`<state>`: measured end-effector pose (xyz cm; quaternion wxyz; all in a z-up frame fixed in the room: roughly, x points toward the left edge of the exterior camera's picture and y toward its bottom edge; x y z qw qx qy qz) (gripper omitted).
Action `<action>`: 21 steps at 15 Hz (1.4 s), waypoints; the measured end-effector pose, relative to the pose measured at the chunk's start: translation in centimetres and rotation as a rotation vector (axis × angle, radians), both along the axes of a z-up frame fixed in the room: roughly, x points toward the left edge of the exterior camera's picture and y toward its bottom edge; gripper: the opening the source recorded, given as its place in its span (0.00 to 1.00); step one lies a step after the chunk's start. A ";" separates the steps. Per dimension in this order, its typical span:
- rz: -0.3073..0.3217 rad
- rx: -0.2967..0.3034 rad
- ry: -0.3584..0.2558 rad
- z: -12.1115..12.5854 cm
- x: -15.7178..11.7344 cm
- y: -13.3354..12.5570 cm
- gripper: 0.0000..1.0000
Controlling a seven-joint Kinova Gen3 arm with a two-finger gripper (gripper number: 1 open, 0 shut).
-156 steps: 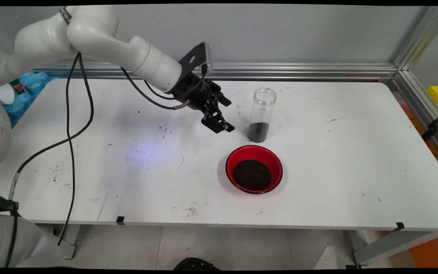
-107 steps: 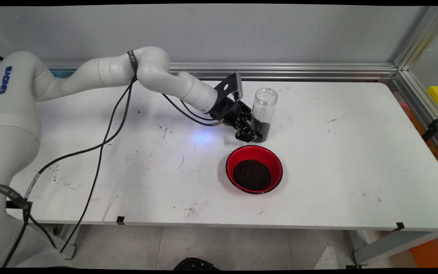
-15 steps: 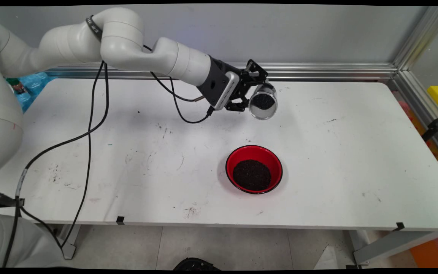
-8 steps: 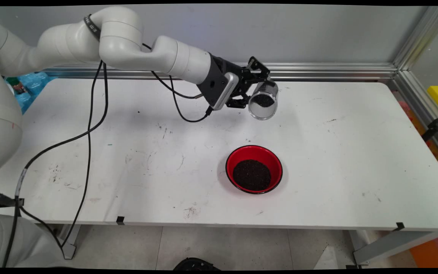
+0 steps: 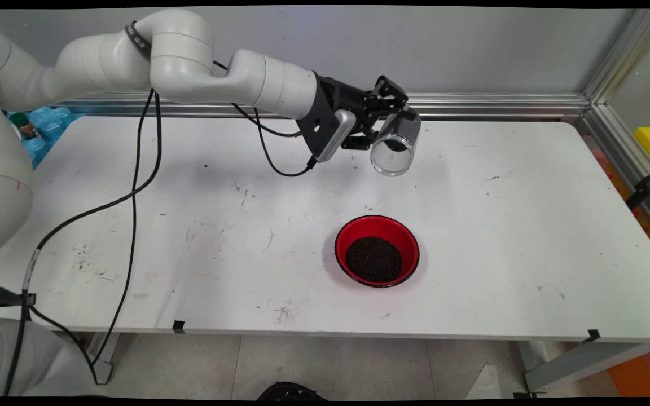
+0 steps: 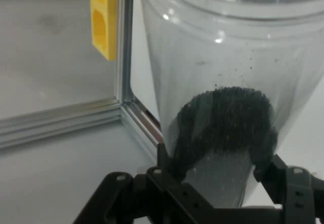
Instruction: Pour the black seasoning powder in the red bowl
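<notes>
A white robot arm reaches from the left, high above the far part of a white table point(image 5: 528, 237). Its black gripper point(image 5: 388, 121) has its fingers point(image 6: 169, 165) closed around the base end of a clear plastic jar point(image 5: 395, 144), held in the air and tipped over, open mouth facing the table's near edge and slightly upward. A small heap of dark granules point(image 6: 225, 120) sits near the gripped end. Well below, nearer the table's front edge, a red bowl point(image 5: 343, 241) holds more dark granules point(image 5: 374, 259).
</notes>
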<state>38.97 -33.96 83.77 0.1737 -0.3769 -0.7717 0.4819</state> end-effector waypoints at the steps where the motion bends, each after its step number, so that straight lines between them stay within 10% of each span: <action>1: -0.009 -0.023 -0.008 0.0 -0.1 -0.1 0.00; 21: -0.170 -0.277 -0.117 -4.4 -1.2 2.9 0.00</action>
